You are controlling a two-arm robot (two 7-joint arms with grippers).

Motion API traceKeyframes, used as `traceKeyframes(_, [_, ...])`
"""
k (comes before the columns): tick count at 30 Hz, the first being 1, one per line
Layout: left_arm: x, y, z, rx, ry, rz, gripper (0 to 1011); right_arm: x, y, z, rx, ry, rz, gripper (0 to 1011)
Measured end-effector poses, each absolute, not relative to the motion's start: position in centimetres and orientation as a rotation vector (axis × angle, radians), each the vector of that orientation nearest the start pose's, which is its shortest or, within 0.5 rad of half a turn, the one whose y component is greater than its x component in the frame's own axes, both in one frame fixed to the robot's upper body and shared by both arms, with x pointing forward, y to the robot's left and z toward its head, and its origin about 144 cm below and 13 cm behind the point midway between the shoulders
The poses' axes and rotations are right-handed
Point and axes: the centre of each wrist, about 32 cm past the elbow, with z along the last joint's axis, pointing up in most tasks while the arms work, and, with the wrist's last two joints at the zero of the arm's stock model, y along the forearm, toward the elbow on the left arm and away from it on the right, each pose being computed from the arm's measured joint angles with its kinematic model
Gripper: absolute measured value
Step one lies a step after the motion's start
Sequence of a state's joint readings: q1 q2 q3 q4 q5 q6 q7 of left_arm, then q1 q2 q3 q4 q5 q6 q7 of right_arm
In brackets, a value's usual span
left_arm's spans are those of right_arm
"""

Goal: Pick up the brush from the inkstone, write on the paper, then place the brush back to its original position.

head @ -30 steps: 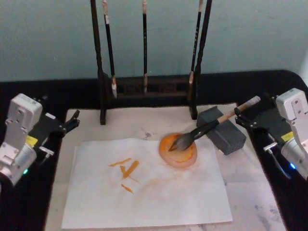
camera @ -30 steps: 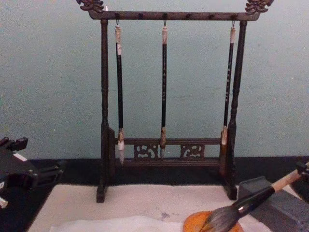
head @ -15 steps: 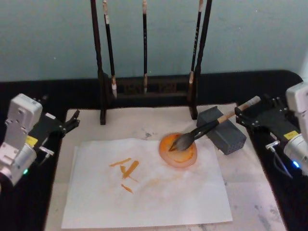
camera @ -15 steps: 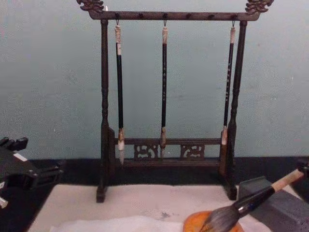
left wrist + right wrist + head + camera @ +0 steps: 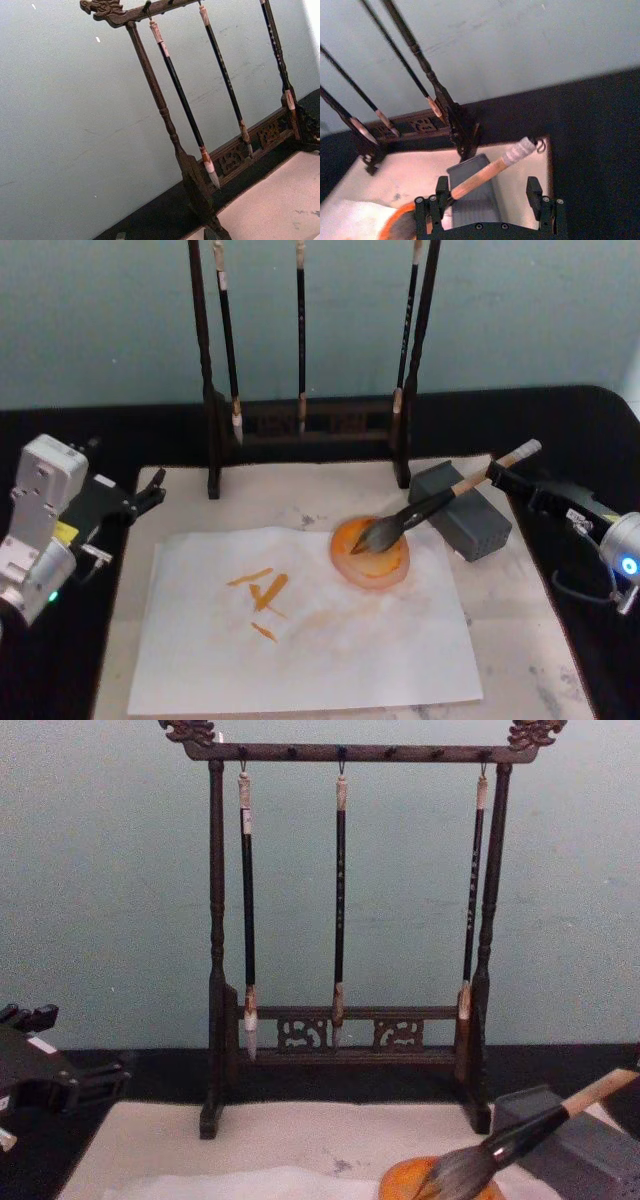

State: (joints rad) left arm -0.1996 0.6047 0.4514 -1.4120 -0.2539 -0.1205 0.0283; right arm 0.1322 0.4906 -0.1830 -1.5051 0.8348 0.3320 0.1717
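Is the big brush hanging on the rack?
No, the brush lies with its tuft on the orange dish and its handle on the grey block.

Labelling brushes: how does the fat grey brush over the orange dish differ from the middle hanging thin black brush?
The fat grey brush tilts, handle on the grey block; the thin black brush hangs upright. The fat one's tuft is broad, the thin one's tiny. Both shafts are partly black.

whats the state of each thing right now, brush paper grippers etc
brush: lying tilted, shaft on the inkstone, tuft in the orange dish
paper: flat on the mat, orange strokes on it
thin brushes: hanging upright from the rack
right gripper: open, a finger either side of the brush handle
left gripper: idle, left of the mat
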Motion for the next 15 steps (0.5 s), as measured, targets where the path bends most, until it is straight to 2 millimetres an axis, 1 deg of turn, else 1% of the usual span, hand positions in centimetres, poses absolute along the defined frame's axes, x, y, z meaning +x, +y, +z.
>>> traceKeyframes(5, [48.86,30.97,113.98,0.304,-0.285,1.248,1010,49.37,-32.63,117.23,0.084,0.673,-1.187,1000])
traceKeyframes(9, [48.86,30.97,113.98,0.304,-0.285,1.248,1010,49.58,-32.6,117.02,0.139,0.75,-1.188,1000])
traceKeyframes(15, [48.86,30.97,113.98,0.304,-0.285,1.248,1010,50.02,-32.4,116.52,0.199,0.815,-1.189,1000])
